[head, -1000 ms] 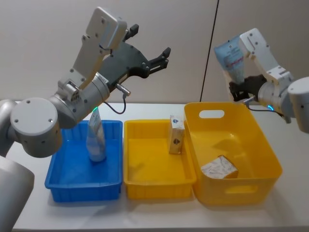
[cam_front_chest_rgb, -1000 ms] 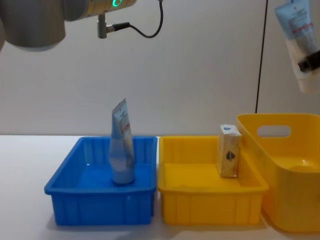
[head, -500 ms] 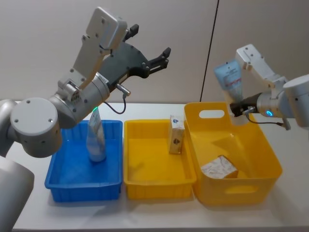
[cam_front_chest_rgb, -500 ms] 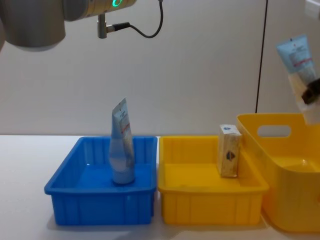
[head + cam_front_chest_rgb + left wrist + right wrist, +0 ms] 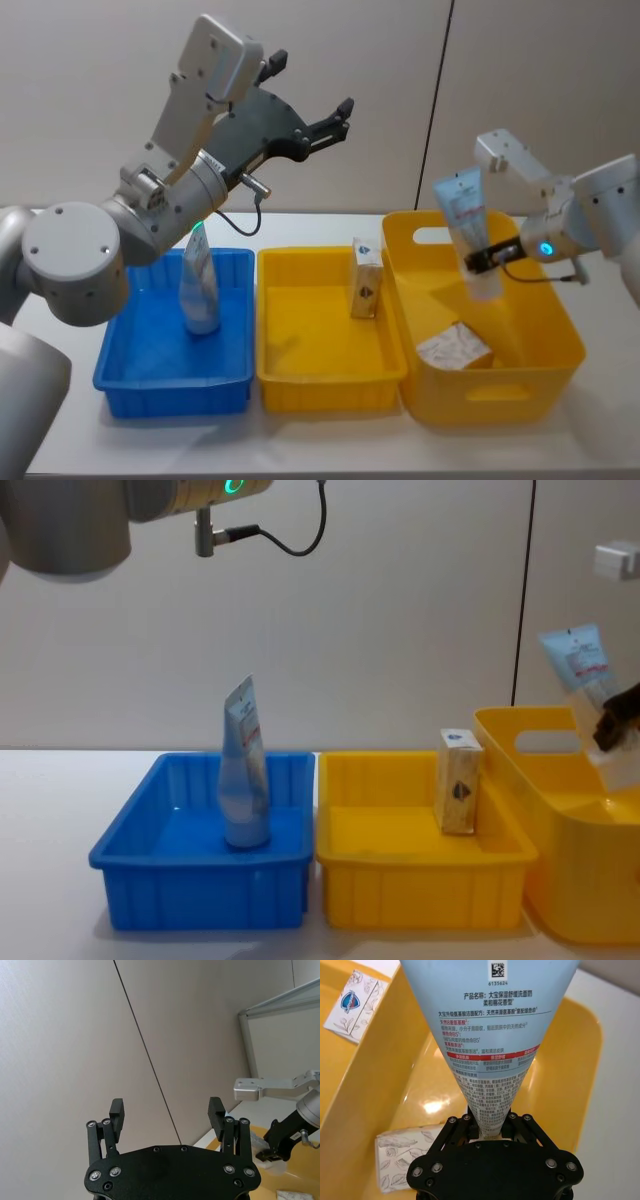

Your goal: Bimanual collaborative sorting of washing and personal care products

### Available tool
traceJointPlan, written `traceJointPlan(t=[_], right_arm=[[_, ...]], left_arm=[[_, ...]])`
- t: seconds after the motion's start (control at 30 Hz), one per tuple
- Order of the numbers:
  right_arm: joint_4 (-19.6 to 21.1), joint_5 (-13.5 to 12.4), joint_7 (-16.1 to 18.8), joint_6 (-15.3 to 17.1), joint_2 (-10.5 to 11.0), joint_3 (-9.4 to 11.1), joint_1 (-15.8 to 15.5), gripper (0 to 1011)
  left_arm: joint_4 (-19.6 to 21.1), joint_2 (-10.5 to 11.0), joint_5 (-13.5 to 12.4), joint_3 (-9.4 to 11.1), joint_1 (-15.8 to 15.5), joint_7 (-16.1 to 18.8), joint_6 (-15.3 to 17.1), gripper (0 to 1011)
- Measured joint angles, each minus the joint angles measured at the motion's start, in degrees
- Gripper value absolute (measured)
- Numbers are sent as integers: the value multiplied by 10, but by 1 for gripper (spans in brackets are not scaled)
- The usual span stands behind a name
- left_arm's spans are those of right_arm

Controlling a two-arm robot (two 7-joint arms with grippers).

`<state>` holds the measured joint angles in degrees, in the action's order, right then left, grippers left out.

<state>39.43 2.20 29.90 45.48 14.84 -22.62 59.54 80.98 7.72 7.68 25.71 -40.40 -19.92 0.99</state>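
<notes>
A: What's on the white table (image 5: 600, 400)?
B: Three bins before a beige wall (image 5: 90, 90): blue tray (image 5: 120, 375) at 9 o'clock, deep yellow bin (image 5: 560, 330) at 3.
A: Grippers?
B: Right gripper (image 5: 483, 262) clamps a pale-blue tube (image 5: 465, 215) over that bin; left gripper (image 5: 310, 85) raised, fingers wide

Right pincer (image 5: 485, 1125) clamping tube (image 5: 490, 1040), carton (image 5: 402, 1157) in yellow bin (image 5: 560, 1075)

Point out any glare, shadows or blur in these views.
Right wrist view: a bright glare spot on the basket floor beside the sharply printed tube. Head view: soft shadows under the carton in the yellow tray. Chest view: even light, no blur.
</notes>
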Motion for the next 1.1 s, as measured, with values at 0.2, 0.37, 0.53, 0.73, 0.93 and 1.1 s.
traceJointPlan(t=[0.2, 0.37, 0.53, 0.73, 0.93, 1.1], right_arm=[[-51, 0, 16, -4, -10, -5, 22, 296], [-77, 0, 24, -6, -15, -8, 33, 489], [-97, 0, 30, -8, -19, -10, 41, 635], [-109, 0, 35, -8, -21, -11, 47, 834], [-118, 0, 37, -9, -23, -12, 51, 985], [-123, 0, 39, -9, -24, -12, 53, 1004]], left_arm=[[0, 0, 0, 0, 0, 0, 0, 1001], [0, 0, 0, 0, 0, 0, 0, 1001], [0, 0, 0, 0, 0, 0, 0, 1001], [0, 0, 0, 0, 0, 0, 0, 1001], [0, 0, 0, 0, 0, 0, 0, 1001], [0, 0, 0, 0, 0, 0, 0, 1001]])
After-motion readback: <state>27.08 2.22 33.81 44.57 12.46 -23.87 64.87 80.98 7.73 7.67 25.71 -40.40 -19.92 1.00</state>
